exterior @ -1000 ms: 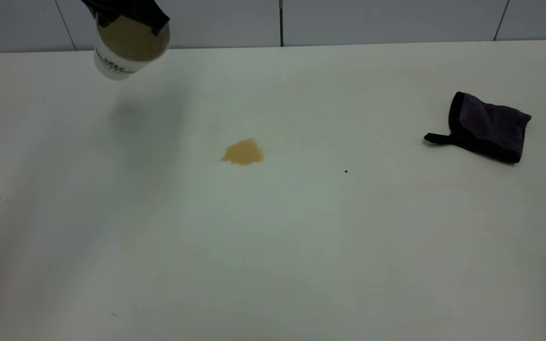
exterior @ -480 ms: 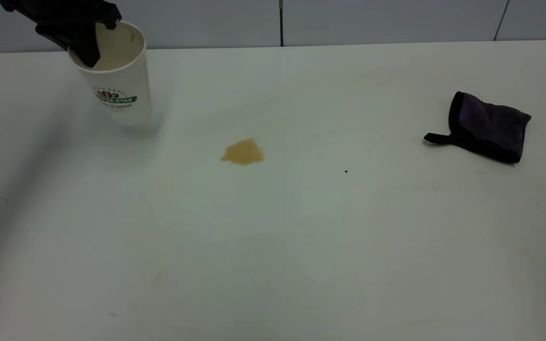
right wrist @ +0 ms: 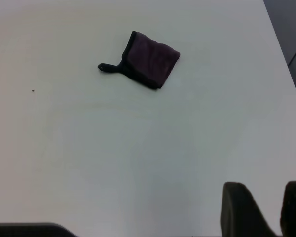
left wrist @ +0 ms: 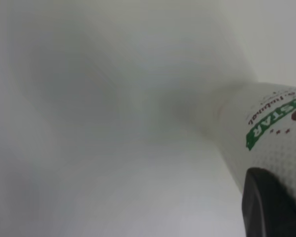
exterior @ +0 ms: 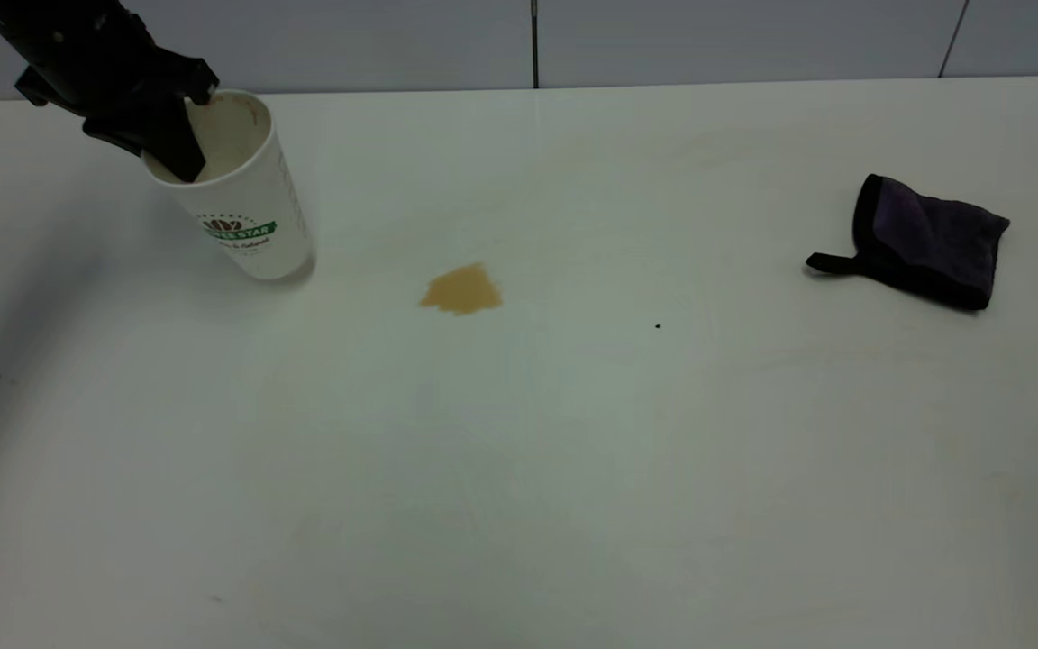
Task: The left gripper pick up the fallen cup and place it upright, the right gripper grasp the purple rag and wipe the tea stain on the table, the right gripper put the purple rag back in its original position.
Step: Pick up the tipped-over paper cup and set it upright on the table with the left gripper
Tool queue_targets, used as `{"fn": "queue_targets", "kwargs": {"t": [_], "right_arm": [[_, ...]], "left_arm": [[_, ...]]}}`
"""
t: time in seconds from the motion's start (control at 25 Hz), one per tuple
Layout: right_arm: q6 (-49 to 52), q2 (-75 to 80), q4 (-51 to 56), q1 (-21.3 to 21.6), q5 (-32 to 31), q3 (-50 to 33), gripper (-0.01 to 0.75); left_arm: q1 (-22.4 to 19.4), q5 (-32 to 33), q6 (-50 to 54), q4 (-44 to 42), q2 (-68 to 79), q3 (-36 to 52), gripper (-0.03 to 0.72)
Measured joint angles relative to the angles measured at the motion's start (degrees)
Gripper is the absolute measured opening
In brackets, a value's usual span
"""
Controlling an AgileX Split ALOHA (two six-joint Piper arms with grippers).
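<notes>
The table [exterior: 573, 451] is wide, white and mostly bare, faintly smudged, and everything on it sits in the far half as the exterior view shows it.

Taking the middle of the table as the clock's centre, the left gripper [exterior: 178, 144] is out at about ten o'clock. It comes down at a slant from the far left corner and is clamped on the rim of the cup [exterior: 249, 212]: one finger goes down inside the mouth, and the left wrist view shows another finger [left wrist: 271, 205] pressed on the outer wall just below the green banner. The cup looks to have its base on the table, mouth up but leaning a little toward the gripper.

The rag [exterior: 929, 239] lies flat at roughly two o'clock, well apart from everything, its loop tab pointing toward the table's middle. The right gripper [right wrist: 266, 210] hangs high above the near side of the table, well short of the rag, with two dark fingertips [right wrist: 239, 207] a narrow gap apart and nothing between them.

The tea stain [exterior: 462, 290] is a small tan blotch at about eleven, near the cup's base but not touching it. A tiny black speck [exterior: 658, 326] sits between two and three o'clock, nearer the centre.

To my eye the first step is almost finished. The next move asks the left gripper to settle the cup square, let go without tipping it, and lift clear; then the right gripper can go for the rag.
</notes>
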State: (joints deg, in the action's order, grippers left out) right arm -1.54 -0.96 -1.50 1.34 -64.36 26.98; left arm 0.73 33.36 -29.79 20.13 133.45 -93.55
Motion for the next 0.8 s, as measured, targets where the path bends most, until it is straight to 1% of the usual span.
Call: {"fn": "queue_targets", "kwargs": {"t": [0.16, 0.24, 0.32, 0.36, 0.64, 0.68, 0.72, 0.8], "right_arm": [[0.0, 0.0, 0.0, 0.0, 0.0, 0.0, 0.239], [0.0, 0.0, 0.0, 0.0, 0.0, 0.0, 0.239], [0.0, 0.0, 0.0, 0.0, 0.0, 0.0, 0.239], [0.0, 0.0, 0.0, 0.0, 0.0, 0.0, 0.239], [0.0, 0.0, 0.0, 0.0, 0.0, 0.0, 0.239], [0.0, 0.0, 0.0, 0.0, 0.0, 0.0, 0.239], [0.0, 0.0, 0.0, 0.0, 0.0, 0.0, 0.239], [0.0, 0.0, 0.0, 0.0, 0.0, 0.0, 0.239]], "left_arm": [[-0.5, -1.0, 0.1, 0.4, 0.9, 0.0, 0.016], [-0.8, -1.4, 0.1, 0.5, 1.0, 0.0, 0.067], [-0.9, -1.6, 0.1, 1.3, 1.0, 0.0, 0.14], [-0.9, -1.6, 0.1, 1.5, 1.0, 0.0, 0.19], [-1.6, -2.0, 0.1, 1.8, 0.7, 0.0, 0.593], [-1.6, -1.6, 0.1, 1.8, 0.2, 0.0, 0.631], [-1.7, -1.2, 0.0, 1.8, -0.8, 0.0, 0.652], [-1.7, -0.6, 0.0, 1.8, -3.6, 0.0, 0.661]]}}
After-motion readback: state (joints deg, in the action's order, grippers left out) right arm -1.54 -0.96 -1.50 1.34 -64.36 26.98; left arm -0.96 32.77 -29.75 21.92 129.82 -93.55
